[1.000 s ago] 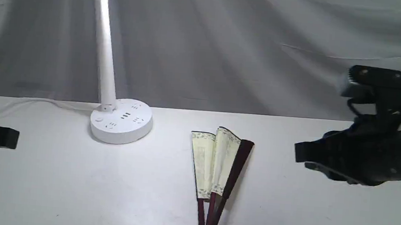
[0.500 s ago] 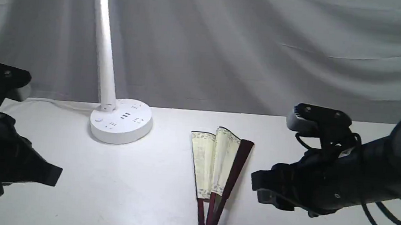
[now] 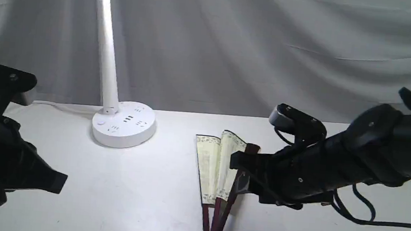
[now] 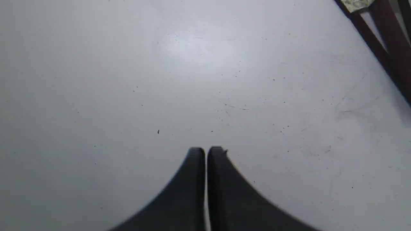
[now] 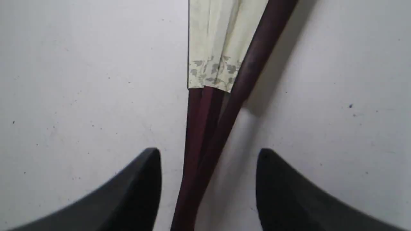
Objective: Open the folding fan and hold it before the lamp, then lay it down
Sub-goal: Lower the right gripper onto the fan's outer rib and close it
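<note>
Folding fan (image 3: 216,165) lies part-open — right claw (image 5: 208,150) hangs half-open over it.

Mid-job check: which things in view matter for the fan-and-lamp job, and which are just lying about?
In the job:
- folding fan, partly open, lying flat
- lamp
- right gripper, open, a finger on either side of the fan's ribs
- left gripper, shut, off to the fan's side

Just there:
- table
- white cord running from the lamp's base
- grey cloth backdrop
</note>
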